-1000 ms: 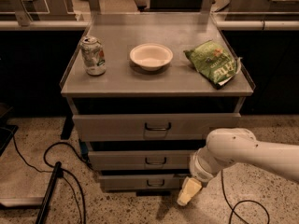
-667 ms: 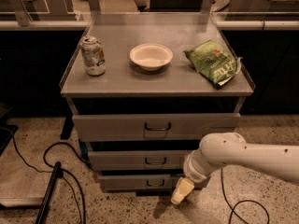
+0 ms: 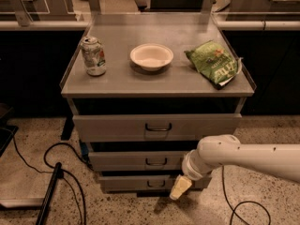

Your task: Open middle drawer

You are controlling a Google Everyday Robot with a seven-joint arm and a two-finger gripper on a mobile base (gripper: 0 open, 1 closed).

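Camera view, biggest first: the table (image 3: 187, 81), then the top drawer in its front, then the middle drawer, looking fully closed. The bottom drawer (image 3: 122, 183) sits right below it. Your claw (image 3: 180, 187) hangs below the middle drawer too, toward its right end; can't tell if it's open or closed. My worry: reach in at this height and you'd miss the middle drawer's handle (image 3: 156, 161) and snag the wrong drawer.

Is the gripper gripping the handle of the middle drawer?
No: the gripper hangs lower and to the right of the handle of the middle drawer, in front of the bottom drawer.
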